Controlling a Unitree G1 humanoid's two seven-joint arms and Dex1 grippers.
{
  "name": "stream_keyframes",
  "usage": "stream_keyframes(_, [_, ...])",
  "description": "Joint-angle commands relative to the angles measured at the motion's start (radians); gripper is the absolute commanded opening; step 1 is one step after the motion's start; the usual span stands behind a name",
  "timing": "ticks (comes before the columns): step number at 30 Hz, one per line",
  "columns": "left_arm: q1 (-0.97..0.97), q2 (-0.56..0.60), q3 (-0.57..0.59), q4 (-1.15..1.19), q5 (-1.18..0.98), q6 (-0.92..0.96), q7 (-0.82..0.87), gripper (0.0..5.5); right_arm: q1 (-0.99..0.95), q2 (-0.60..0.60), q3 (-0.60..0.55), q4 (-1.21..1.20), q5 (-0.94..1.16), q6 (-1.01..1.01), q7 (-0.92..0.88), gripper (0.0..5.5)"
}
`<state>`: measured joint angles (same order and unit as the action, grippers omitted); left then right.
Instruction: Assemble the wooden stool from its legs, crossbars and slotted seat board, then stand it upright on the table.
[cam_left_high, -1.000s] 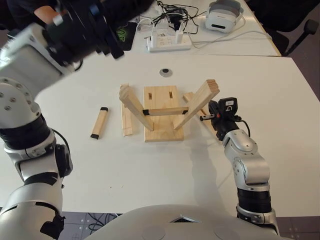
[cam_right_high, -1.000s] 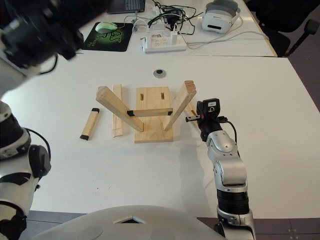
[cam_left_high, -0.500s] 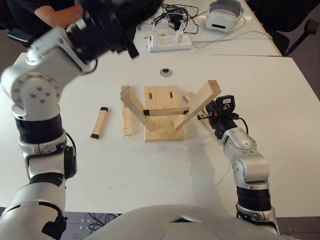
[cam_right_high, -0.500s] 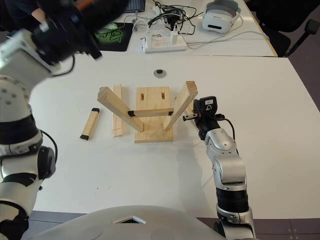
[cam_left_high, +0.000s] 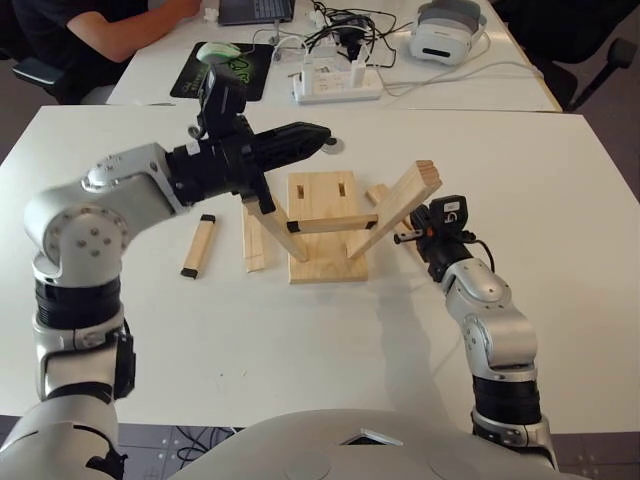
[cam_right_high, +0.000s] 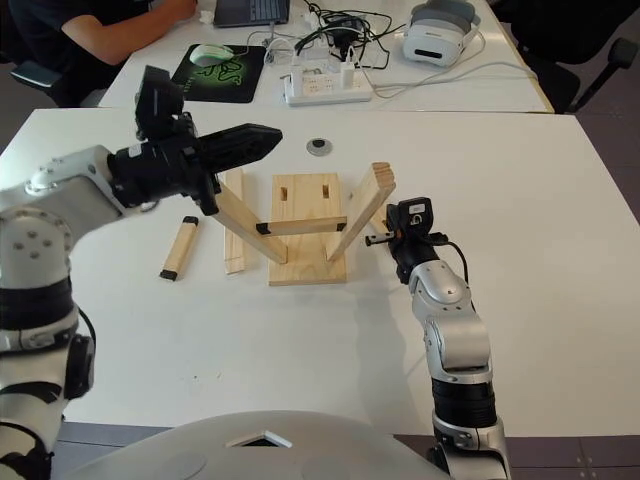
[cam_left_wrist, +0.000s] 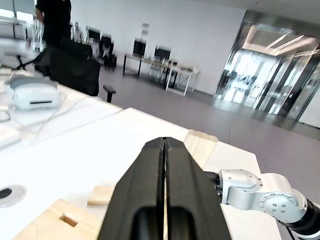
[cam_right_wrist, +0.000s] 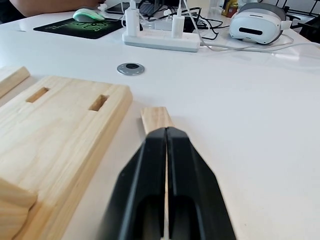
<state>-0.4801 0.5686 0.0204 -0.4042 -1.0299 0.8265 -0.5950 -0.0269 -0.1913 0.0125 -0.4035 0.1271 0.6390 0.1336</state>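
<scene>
The slotted seat board (cam_left_high: 327, 250) lies flat mid-table. On it stand two splayed legs, one on the left (cam_left_high: 272, 215) and one on the right (cam_left_high: 405, 200), joined by a crossbar (cam_left_high: 335, 222). My left gripper (cam_left_high: 318, 132) is shut and empty, hovering above the left leg's top and the board's far end. My right gripper (cam_right_wrist: 166, 131) is shut and empty, low beside the right leg, its tips over a loose wooden piece (cam_right_wrist: 156, 118) on the table. Another leg (cam_left_high: 252, 245) lies flat left of the board, and a short black-tipped crossbar (cam_left_high: 198, 246) lies farther left.
A round metal grommet (cam_left_high: 331, 146) sits in the table beyond the board. On the far table are a power strip (cam_left_high: 337, 84) with cables, a white headset (cam_left_high: 448, 30) and a mouse on a dark mat (cam_left_high: 222, 62). A person sits at the far left.
My left arm has swung down from high at the far left until its gripper is over the stool frame. The right gripper has edged slightly toward the right leg.
</scene>
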Motion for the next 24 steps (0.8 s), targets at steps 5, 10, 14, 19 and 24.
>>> stream_keyframes(5, [-0.286, -0.076, 0.178, 0.065, -0.075, -0.049, 0.188, 0.01, 0.002, -0.067, 0.024, 0.003, -0.015, 0.001, 0.063, 0.00])
stream_keyframes(10, [-0.435, 0.023, 0.303, 0.167, -0.054, -0.075, 0.225, 0.01, 0.029, -0.184, 0.111, 0.007, -0.066, -0.013, 0.159, 0.00])
stream_keyframes(14, [-0.374, 0.111, 0.325, 0.221, 0.035, -0.086, 0.188, 0.01, 0.033, -0.270, 0.191, -0.006, -0.110, -0.019, 0.239, 0.00])
stream_keyframes(19, [-0.337, 0.121, 0.319, 0.241, 0.080, -0.091, 0.159, 0.01, 0.025, -0.296, 0.318, -0.029, -0.157, -0.016, 0.303, 0.00])
stream_keyframes(24, [-0.310, 0.111, 0.317, 0.258, 0.109, -0.091, 0.146, 0.01, 0.025, -0.227, 0.281, -0.132, -0.019, -0.051, 0.369, 0.00])
